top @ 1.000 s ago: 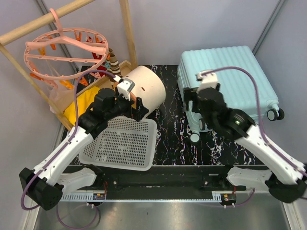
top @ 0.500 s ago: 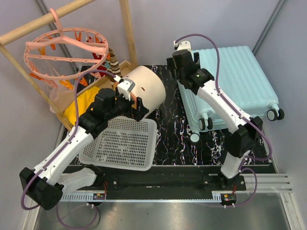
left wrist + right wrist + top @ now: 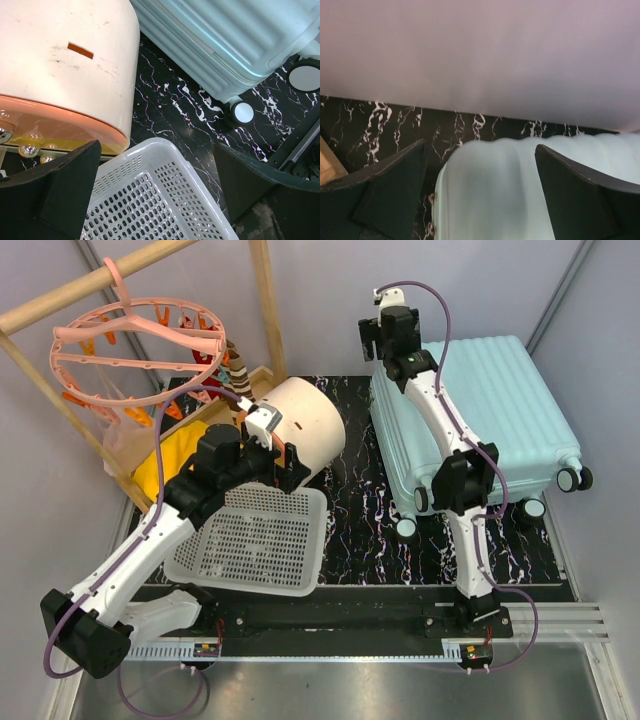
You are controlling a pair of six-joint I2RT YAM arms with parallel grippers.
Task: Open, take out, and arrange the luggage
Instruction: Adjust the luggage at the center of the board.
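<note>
R pincer point(image 3: 385, 335) gapes wide, nothing in it. Case point(image 3: 500, 400) lies flat and shut on the table point(image 3: 350, 520). Its far corner shows just ahead of that pincer, betw. the fingers point(image 3: 390, 195), w/ the wall point(image 3: 480, 50) beyond. L pincer point(image 3: 290, 465) is also wide open and empty, well apart from the case body. Basket point(image 3: 240, 585) rim sits just below its tips, box point(image 3: 305, 420) close ahead-left, a case wheel point(image 3: 243, 112) ahead-right.
</note>
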